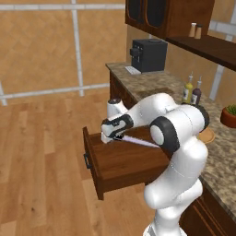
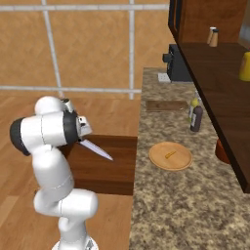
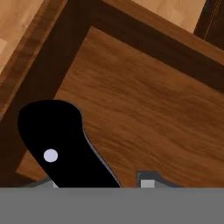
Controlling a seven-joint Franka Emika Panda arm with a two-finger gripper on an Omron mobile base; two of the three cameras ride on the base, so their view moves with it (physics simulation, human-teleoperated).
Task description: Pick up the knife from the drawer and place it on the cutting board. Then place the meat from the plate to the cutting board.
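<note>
Pinching the knife (image 1: 138, 140) above the open drawer (image 1: 120, 162), jaws well away from the bottles (image 1: 191, 91) and the plate (image 2: 170, 156).

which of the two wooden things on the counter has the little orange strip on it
The round light tan plate, nearer the cameras, carries the orange strip. The dark rectangular cutting board lies farther along the counter, bare.
</note>
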